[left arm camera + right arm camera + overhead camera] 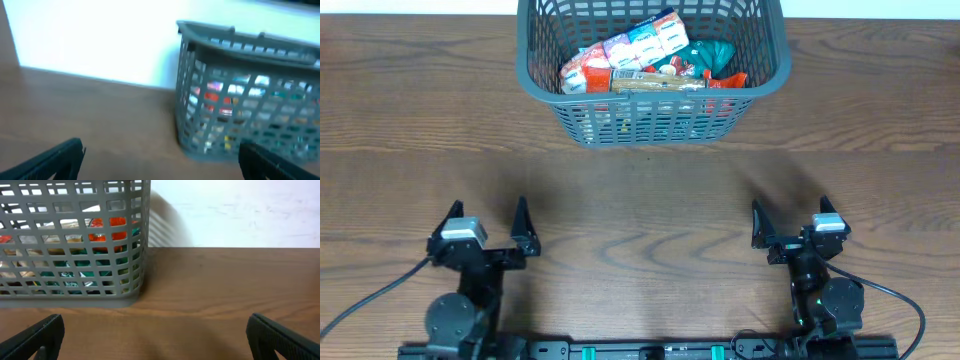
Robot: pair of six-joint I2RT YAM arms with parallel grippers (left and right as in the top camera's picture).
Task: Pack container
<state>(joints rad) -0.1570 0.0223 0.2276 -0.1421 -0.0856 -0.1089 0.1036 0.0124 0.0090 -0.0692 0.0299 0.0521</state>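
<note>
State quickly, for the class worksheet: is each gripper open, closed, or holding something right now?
Left gripper: open, holding nothing.
Right gripper: open, holding nothing.

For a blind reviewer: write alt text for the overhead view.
A grey basket holding packets sits at the far edge of the table. Nearer, the left gripper and right gripper sit apart, jaws open and empty.

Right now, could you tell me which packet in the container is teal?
The teal packet at the container's right end; the rest are white, orange, red or tan.
</note>
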